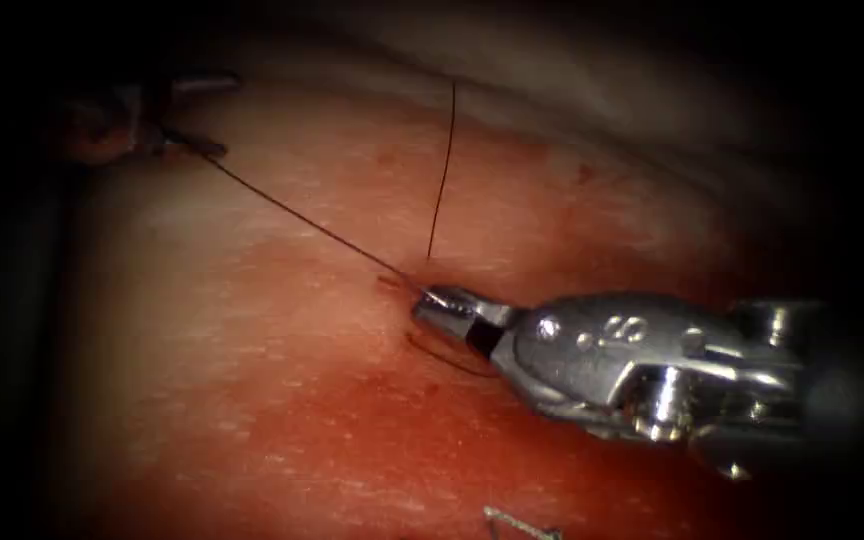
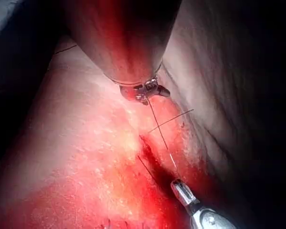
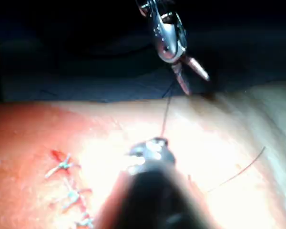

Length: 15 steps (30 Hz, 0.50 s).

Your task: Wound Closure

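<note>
Progress: I judge the closure well along. In the right wrist view a row of tied stitches (image 3: 69,193) lies on the tissue (image 1: 252,400), and one knot end (image 1: 517,522) sits at the bottom edge of the endoscope view. The thread (image 1: 302,218) runs from the upper left of the endoscope view down to the centre, so this stitch looks not yet finished.

Needle: I cannot make out the needle, nor say whether it is in the tissue.

Right gripper (image 1: 439,308): at the centre of the endoscope view, low on the tissue, its jaws together at the spot where the thread meets the tissue; I judge them clamped on the thread. My shaft comes in from the right edge.

Left gripper (image 1: 192,115): upper left of the endoscope view, in shadow, jaws spread; the thread runs up to it, but I cannot tell whether it grips anything.

Loose strand (image 1: 442,170): rises from the centre toward the top edge.

Red fluid (image 1: 372,450): spread across the lower tissue.
</note>
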Each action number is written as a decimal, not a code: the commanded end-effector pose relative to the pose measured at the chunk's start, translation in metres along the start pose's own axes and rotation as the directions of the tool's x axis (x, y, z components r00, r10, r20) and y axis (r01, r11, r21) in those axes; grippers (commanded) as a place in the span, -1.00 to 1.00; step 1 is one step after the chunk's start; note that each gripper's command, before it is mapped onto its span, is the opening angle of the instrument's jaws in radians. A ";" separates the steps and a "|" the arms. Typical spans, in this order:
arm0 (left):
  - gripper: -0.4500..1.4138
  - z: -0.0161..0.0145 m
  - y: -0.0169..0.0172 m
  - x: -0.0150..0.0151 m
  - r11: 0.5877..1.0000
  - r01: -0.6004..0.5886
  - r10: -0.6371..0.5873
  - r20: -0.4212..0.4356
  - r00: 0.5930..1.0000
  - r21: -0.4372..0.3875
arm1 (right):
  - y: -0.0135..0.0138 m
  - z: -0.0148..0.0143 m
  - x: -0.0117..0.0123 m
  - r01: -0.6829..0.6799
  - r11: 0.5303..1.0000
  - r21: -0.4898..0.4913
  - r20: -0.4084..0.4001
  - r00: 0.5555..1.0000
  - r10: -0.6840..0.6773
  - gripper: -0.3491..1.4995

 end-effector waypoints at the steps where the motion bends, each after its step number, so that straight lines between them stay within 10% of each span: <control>1: 0.32 0.0005 0.0007 0.0006 1.000 0.004 -0.004 -0.026 1.000 -0.007 | -0.0002 0.0008 0.0002 0.001 1.000 0.001 -0.002 1.000 -0.001 -1.00; 15: 0.30 -0.0016 0.0004 0.0014 0.997 0.061 -0.069 -0.161 0.985 -0.051 | -0.0001 0.0008 0.0001 0.002 1.000 0.000 -0.002 1.000 -0.002 -1.00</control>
